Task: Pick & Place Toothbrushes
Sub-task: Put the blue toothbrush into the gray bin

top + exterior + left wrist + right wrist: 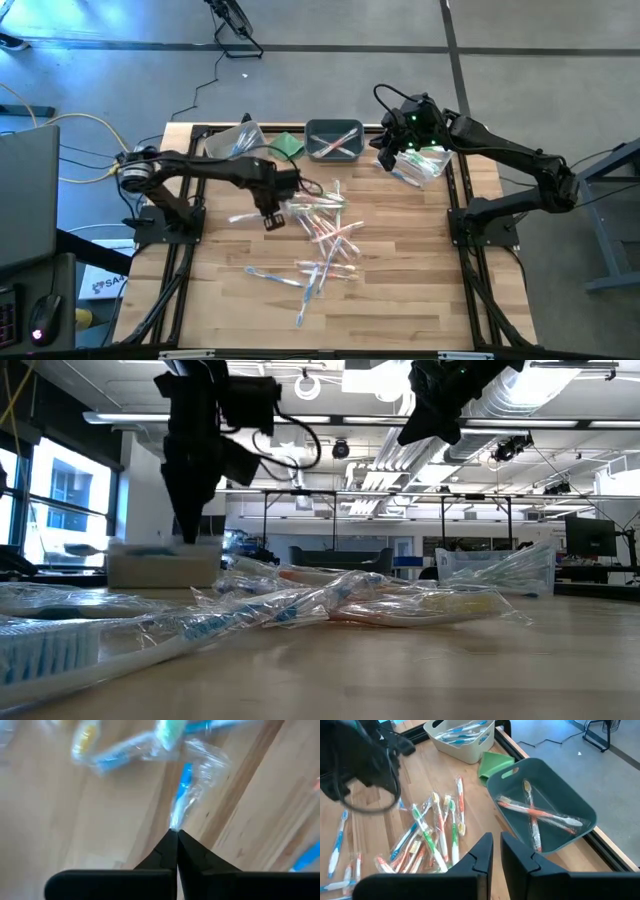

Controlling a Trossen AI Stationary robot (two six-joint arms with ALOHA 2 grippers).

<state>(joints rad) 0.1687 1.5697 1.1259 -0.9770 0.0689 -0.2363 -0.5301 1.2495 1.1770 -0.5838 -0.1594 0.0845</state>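
Wrapped toothbrushes [320,240] are strewn across the wooden surface [400,300]; one blue toothbrush's wrapper [186,795] is pinched by the left gripper [271,221]. Farther back, orange ones are seen in the grey bin [570,800], beside a green cloth [492,765] and white bin [465,750]. The right gripper [385,160] is held above a clear bin [425,165], fingers nearly together, empty.

Overhead camera looks straight down on the table [400,300]; a tabletop-level camera faces the room; both wrist cameras share the scattered toothbrushes [432,832].

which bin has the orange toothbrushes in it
The dark grey bin beside the green cloth; the white bin holds blue ones.
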